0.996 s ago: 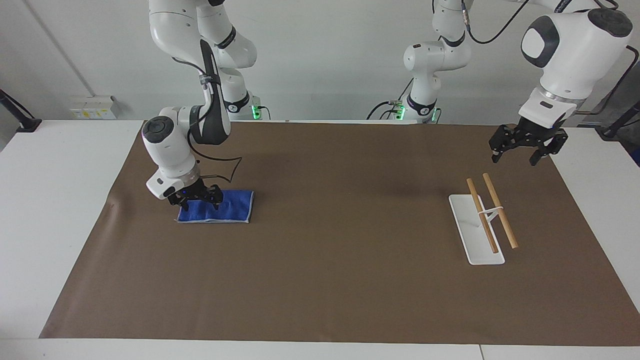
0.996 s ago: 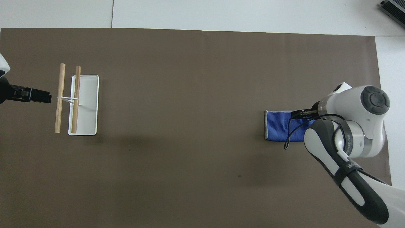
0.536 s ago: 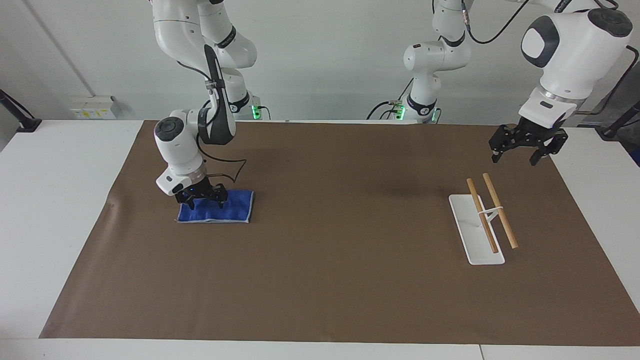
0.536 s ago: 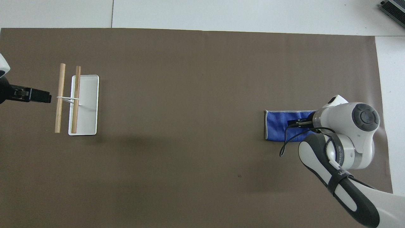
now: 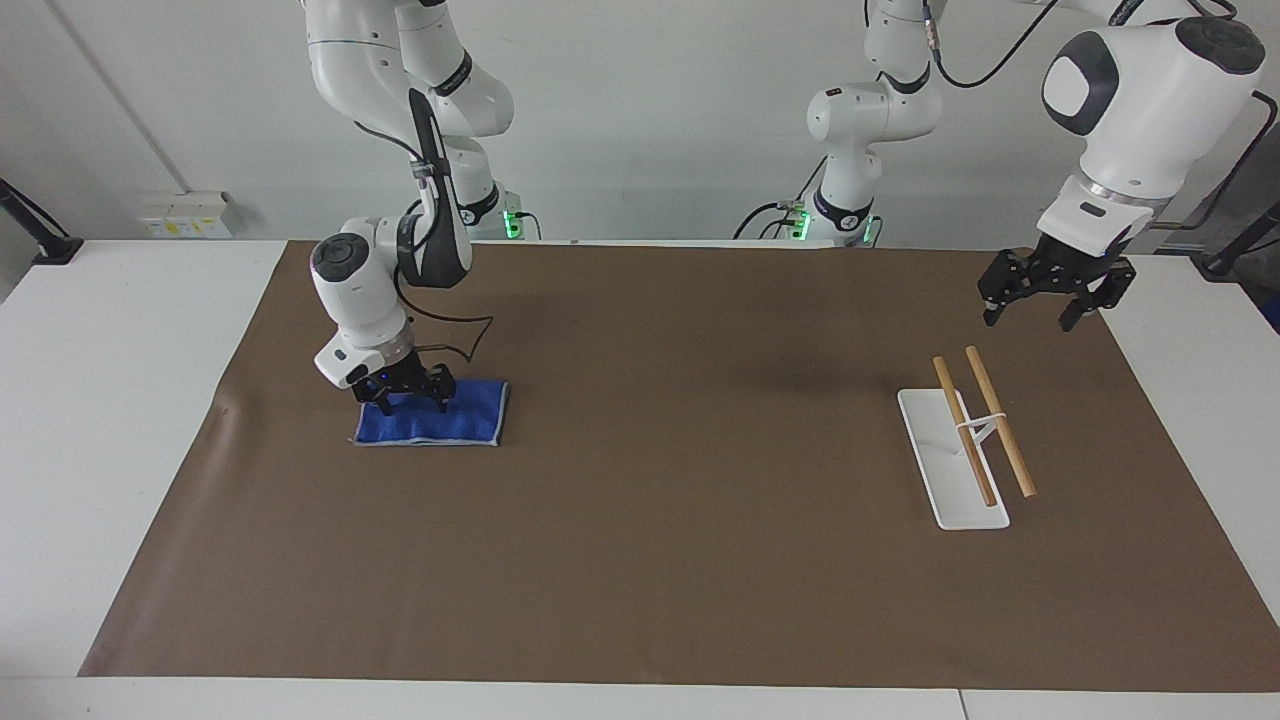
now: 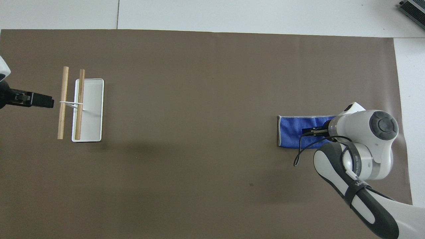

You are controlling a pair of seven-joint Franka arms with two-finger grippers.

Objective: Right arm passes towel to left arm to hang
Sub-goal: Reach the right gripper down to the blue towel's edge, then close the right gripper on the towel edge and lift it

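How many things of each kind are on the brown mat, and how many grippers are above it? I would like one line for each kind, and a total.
Blue towel: 1
Rack with two wooden rods: 1
Grippers, the right gripper low over the towel, the left gripper waiting near the rack: 2
Total: 4

Blue cloth towel (image 5: 440,424), wooden rods (image 5: 983,433) on smooth white base (image 5: 935,470).

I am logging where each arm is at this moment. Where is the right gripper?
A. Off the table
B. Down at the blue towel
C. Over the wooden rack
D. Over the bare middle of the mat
B: the right gripper is down at the blue towel, which lies flat on the brown mat; the left gripper waits raised by the rack.
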